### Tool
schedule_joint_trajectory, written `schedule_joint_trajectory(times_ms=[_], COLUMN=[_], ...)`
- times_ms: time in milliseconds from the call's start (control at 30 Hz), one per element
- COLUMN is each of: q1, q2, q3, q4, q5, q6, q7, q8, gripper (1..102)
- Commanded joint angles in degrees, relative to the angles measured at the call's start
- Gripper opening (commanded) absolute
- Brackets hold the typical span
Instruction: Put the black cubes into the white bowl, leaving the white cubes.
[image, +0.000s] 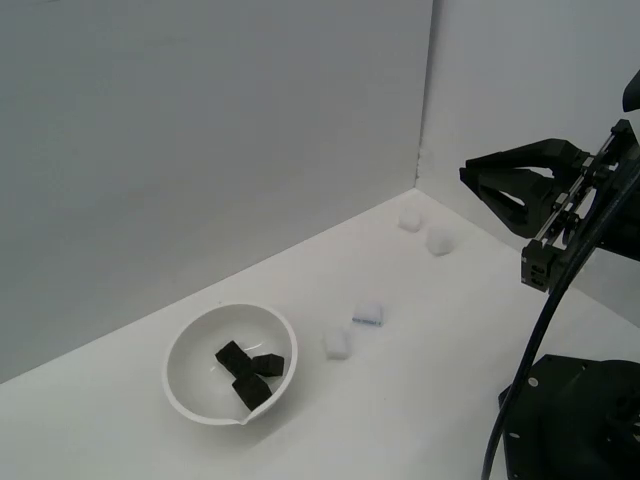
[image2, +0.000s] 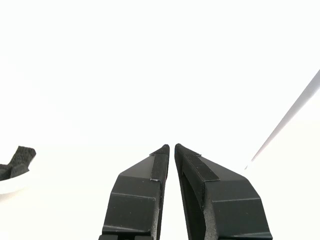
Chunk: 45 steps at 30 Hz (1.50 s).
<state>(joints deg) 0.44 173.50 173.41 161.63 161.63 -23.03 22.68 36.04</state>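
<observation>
Three black cubes (image: 249, 371) lie together inside the white bowl (image: 190, 345) at the exterior view's lower left. Several white cubes rest on the table outside it: one (image: 338, 344) close to the bowl, one with a bluish mark (image: 368, 314), and two further back (image: 411, 220) (image: 440, 241) near the corner. My gripper (image: 466, 177) hangs high at the exterior view's right, well away from the bowl and above the table. In the wrist view the gripper (image2: 172, 147) is shut with nothing between its fingertips, and the black cubes (image2: 17, 161) show at the picture's edge.
Two white walls meet in a corner (image: 418, 185) behind the far cubes. The arm's black base (image: 575, 420) stands at the exterior view's lower right, with a cable (image: 520, 385) curving down beside it.
</observation>
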Motion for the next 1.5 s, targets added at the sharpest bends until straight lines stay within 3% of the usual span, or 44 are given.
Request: schedule_joint_trajectory(times_ms=[0, 700, 1067, 1467], q1=[-0.3, -1.6, -4.0, -4.0], q2=[1.1, 20.7, 25.5, 25.5], q3=[1.6, 20.9, 25.7, 25.7], q4=[-0.1, 2.3, 2.7, 2.7], q5=[0.0, 2.4, 2.8, 2.8], q6=[-0.6, -0.5, -0.6, -0.6], q7=[0.5, 4.5, 5.9, 5.9], q8=[0.5, 0.7, 0.7, 0.7], gripper=[3, 3, 3, 3])
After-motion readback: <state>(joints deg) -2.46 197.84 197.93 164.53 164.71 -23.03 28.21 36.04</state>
